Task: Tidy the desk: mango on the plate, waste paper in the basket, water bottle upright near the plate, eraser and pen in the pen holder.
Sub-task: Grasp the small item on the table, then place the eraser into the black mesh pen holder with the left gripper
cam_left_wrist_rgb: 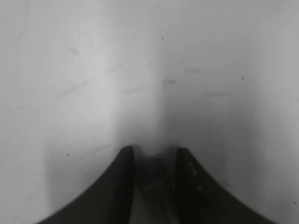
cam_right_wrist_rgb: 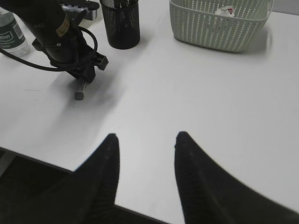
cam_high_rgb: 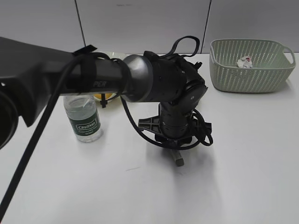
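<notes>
**Left jaws closing on the eraser, right jaws spread and bare**

Finds the left gripper [cam_high_rgb: 178, 157] pointing straight down at the middle of the white surface [cam_high_rgb: 243, 154], reached there on the dark left arm [cam_high_rgb: 93, 74] crossing the exterior view from 9 o'clock. Shows its jaws drawn close around a short grey eraser [cam_high_rgb: 179, 162], lower end touching or almost touching the surface. From the left wrist, gives only a blur: two dark fingers [cam_left_wrist_rgb: 122, 186] nearly together, a pale grey piece [cam_left_wrist_rgb: 152, 191] between them. From the right wrist, confirms the same closing at 10 o'clock: left gripper [cam_right_wrist_rgb: 82, 84] above, eraser [cam_right_wrist_rgb: 79, 93] poking out below.

Places the right gripper [cam_right_wrist_rgb: 145, 137] over the near edge of the surface, jaws wide apart, holding nothing.

Puts the water bottle [cam_high_rgb: 84, 119] upright at 9 o'clock of the left gripper, green label facing the camera, cap hidden behind the arm. Catches a sliver of yellow mango [cam_high_rgb: 106, 96] just behind the bottle, under the arm; cannot tell much of the plate [cam_high_rgb: 116, 55] beyond a pale strip above the arm.

Sets the basket [cam_high_rgb: 243, 79] at 2 o'clock, well apart from the left gripper, with the waste paper [cam_high_rgb: 245, 62] lying inside. Leaves the pen holder [cam_right_wrist_rgb: 122, 30] visible only from the right wrist, at 11 o'clock, between left arm and basket [cam_right_wrist_rgb: 215, 35], with dark contents too dim to name.
</notes>
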{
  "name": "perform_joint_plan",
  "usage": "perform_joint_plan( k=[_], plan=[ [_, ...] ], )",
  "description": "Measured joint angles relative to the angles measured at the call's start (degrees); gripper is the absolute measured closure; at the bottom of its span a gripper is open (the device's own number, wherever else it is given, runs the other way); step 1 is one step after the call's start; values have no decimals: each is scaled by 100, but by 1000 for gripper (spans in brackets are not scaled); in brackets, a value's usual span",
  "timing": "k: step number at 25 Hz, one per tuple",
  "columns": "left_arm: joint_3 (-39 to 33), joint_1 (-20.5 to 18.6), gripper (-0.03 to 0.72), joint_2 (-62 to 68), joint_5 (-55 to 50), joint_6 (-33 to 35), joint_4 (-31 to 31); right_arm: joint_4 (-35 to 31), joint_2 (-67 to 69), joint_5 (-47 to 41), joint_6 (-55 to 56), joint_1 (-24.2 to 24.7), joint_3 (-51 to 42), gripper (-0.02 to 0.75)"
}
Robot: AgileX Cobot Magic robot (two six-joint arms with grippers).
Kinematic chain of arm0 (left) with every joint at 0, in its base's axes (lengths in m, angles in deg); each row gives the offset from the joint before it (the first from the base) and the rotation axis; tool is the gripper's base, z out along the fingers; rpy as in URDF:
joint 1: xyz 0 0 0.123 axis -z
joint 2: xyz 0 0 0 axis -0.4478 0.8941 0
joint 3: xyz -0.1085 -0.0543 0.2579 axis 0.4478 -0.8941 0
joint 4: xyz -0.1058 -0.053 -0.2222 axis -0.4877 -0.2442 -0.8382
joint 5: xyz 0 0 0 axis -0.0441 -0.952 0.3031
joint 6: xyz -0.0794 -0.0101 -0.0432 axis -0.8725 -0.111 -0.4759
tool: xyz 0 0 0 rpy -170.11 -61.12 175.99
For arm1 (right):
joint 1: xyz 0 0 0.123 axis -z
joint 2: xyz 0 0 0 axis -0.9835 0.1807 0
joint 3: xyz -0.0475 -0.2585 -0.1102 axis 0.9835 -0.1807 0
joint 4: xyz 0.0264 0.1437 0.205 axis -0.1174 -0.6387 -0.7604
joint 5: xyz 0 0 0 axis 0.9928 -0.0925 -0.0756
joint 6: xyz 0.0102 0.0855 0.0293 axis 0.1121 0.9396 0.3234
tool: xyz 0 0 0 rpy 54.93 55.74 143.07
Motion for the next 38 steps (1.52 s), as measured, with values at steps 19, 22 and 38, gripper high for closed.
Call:
perform_joint_plan(
  k=[19,22,38],
  plan=[
    [39,-494,549,-1428,3633,-959,4996,0,0,0,0,0,0,417],
    [39,-942,549,-1073,4786,-981,5172,0,0,0,-6,0,0,417],
    [-8,-1445,386,-572,5263,-987,5150,0,0,0,-6,0,0,417]
  ],
)
